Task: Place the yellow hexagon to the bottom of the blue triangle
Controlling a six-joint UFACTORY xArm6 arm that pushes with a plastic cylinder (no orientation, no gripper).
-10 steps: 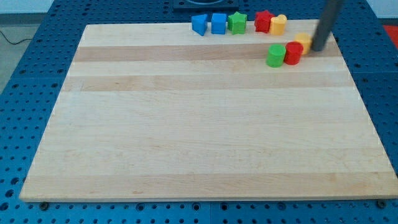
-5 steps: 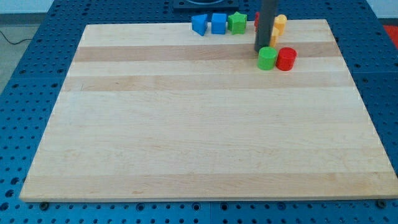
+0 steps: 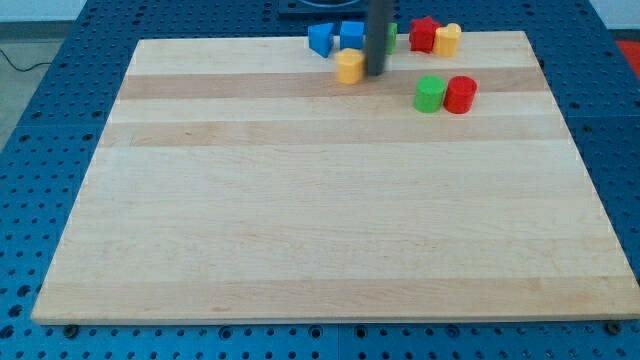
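Note:
The yellow hexagon [image 3: 350, 66] lies near the view's top, just below the blue cube [image 3: 350, 35] and down-right of the blue triangle [image 3: 320, 39]. My tip [image 3: 376, 73] rests on the board, touching the hexagon's right side. The rod rises from there and hides most of the green block [image 3: 389, 36] behind it.
A red block [image 3: 424, 34] and a yellow block [image 3: 447, 39] sit at the top edge, right of the rod. A green cylinder [image 3: 430, 94] and a red cylinder [image 3: 460, 94] stand side by side lower right. The wooden board [image 3: 320, 200] lies on a blue pegboard table.
My tip swept left along the top of the board, pushing the yellow hexagon from beside the red cylinder to below the blue cube. The green and red cylinders shifted slightly.

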